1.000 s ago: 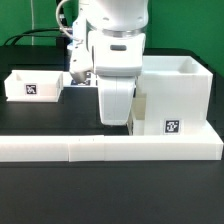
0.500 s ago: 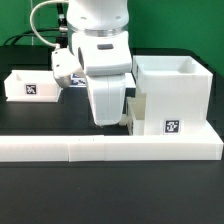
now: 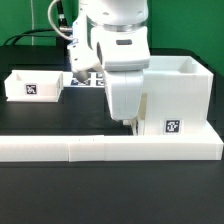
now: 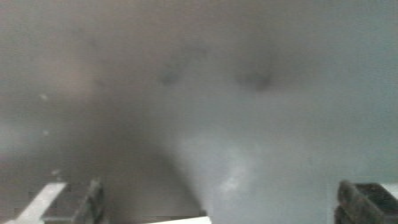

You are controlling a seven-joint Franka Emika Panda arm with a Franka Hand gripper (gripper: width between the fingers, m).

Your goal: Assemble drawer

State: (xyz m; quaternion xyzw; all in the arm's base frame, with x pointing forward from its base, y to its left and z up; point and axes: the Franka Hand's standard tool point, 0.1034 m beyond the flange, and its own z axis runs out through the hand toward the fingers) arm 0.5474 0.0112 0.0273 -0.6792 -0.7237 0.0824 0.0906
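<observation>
The large white cube-like housing (image 3: pixel 178 92) stands at the exterior view's right, its tag facing front. One small tray (image 3: pixel 34 86) with a tag sits at the left. The second tray is mostly hidden behind my arm, next to the housing's left side. My gripper (image 3: pixel 126 121) hangs low at the housing's left front corner. In the wrist view the gripper (image 4: pixel 221 202) is open, its fingertips (image 4: pixel 71 200) far apart at the picture's edges, with a blurred grey surface (image 4: pixel 267 150) very close between them. I cannot tell which part that surface is.
The long low white L-shaped wall (image 3: pixel 100 149) runs along the front, and the housing rests against it. The marker board (image 3: pixel 88 80) lies behind my arm. A black cable (image 3: pixel 30 38) hangs at the back left.
My arm swung to the exterior view's left half a second ago and has now come back right, ending closer to the housing. The left tray and the housing have not moved.
</observation>
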